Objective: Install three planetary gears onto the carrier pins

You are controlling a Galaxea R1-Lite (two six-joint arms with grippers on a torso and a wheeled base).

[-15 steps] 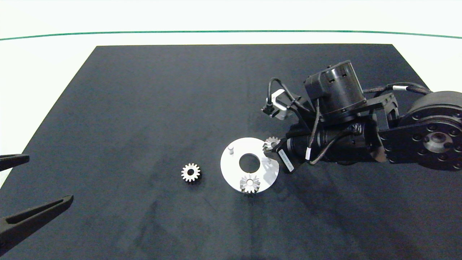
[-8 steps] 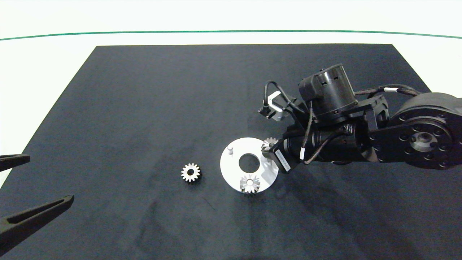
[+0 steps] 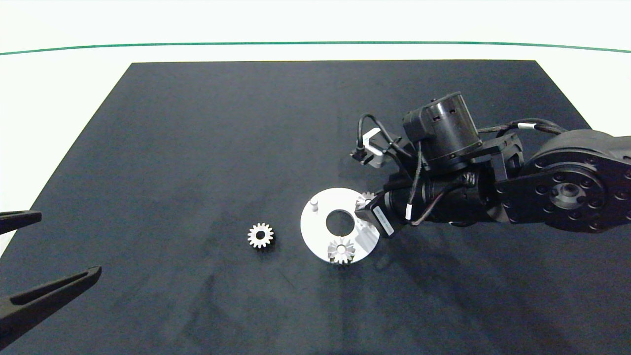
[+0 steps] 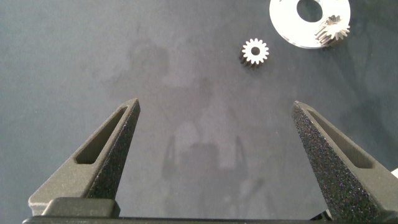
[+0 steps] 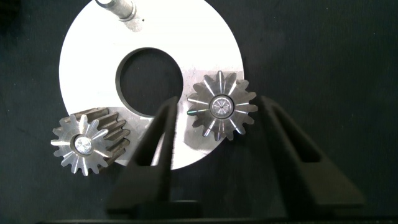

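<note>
On the white disc, your right gripper stands spread around a gear seated on its pin, not pinching. Third gear lies on the mat toward the left gripper, also spread, which is farther off. One pin bare.

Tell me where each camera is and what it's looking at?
Head view: sits above, looking down at the black mat; the right arm reaches the white disc, the left gripper waits at the mat's edge.
Left wrist view: sits on the left arm, looking between its open fingers at bare mat, with the loose gear beyond.
Right wrist view: sits on the right arm, looking straight down at the disc; the right gripper is spread around a gear on its pin.
All three show the disc.
</note>
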